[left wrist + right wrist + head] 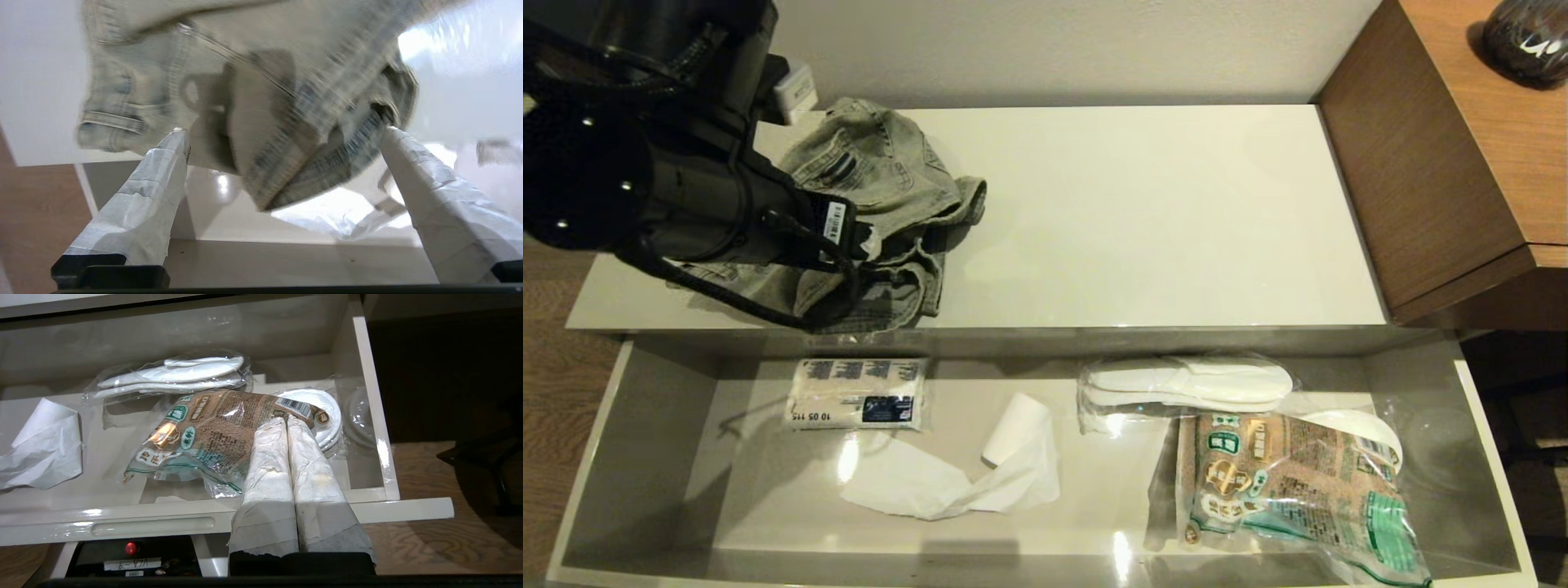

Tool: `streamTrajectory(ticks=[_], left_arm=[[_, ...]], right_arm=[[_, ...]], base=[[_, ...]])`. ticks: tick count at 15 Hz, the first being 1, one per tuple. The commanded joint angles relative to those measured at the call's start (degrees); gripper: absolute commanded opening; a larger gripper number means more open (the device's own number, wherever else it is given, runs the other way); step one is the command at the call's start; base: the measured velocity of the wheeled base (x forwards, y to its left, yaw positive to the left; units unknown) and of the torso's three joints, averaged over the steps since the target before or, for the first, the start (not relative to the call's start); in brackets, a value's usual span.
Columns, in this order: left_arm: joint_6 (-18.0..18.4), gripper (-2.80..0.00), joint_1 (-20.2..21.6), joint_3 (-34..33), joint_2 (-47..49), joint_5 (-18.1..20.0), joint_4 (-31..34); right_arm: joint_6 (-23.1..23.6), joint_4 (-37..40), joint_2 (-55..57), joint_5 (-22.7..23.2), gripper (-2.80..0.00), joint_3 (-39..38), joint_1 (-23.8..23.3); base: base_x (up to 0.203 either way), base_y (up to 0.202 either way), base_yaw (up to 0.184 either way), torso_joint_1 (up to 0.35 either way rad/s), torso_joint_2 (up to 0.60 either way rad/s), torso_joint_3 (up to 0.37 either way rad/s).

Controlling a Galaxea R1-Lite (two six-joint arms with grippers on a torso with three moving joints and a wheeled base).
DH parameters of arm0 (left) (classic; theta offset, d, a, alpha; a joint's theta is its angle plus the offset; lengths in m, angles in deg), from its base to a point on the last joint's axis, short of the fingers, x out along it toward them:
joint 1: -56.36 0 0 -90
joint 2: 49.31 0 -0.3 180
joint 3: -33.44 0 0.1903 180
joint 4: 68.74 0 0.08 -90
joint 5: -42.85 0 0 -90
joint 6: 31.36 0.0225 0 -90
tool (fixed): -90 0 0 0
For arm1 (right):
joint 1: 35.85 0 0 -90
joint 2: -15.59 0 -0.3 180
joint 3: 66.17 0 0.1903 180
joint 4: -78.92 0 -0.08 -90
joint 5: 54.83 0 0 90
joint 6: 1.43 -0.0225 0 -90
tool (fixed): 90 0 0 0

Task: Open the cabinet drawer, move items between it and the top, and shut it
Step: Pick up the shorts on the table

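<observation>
The grey-green denim garment [882,188] lies bunched on the left of the glossy cream top [1160,212], its hem reaching the front edge. My left arm [686,188] hangs over it. In the left wrist view my left gripper [282,131] is open, its taped fingers [163,163] wide apart on either side of the denim [245,81] without closing on it. The drawer [637,425] stands pulled out. Inside it, the white paper roll [1015,429] lies with its sheet trailing. My right gripper [286,418] is shut and empty above the drawer's right front.
In the drawer lie white slippers in a clear bag [1188,384], a green-and-brown packet [1290,482], a printed white pack [858,394] and bagged paper plates [1356,429]. A brown wood desk [1445,163] adjoins the cabinet at right. One slot [153,526] marks the drawer's front edge.
</observation>
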Motion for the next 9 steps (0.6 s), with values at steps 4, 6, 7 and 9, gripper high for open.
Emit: streamTrajectory(ticks=[4, 6, 7, 9], left_arm=[[0.0, 0.00, -1.8, -1.4, 6.3, -0.6, -0.4], [0.1, 0.00, -0.9, 0.3, 8.7, -1.4, -1.9], [0.2, 0.00, -0.3, 1.3, 9.5, -1.6, -2.5], [0.2, 0.00, 0.8, 2.6, 10.2, -2.1, -2.8]], right_arm=[[0.0, -0.1, 0.1, 0.0, -2.80, 0.0, 0.0], [0.0, 0.0, 0.1, 0.0, -2.80, -0.1, 0.0], [0.0, 0.0, 0.1, 0.0, -2.80, -0.1, 0.0], [0.0, -0.1, 0.1, 0.0, -2.80, -0.1, 0.0]], base=[[0.000, 0.000, 0.000, 0.000, 0.00, 0.000], [0.000, 0.000, 0.000, 0.000, 0.00, 0.000], [0.000, 0.000, 0.000, 0.000, 0.00, 0.000], [0.000, 0.000, 0.000, 0.000, 0.00, 0.000]])
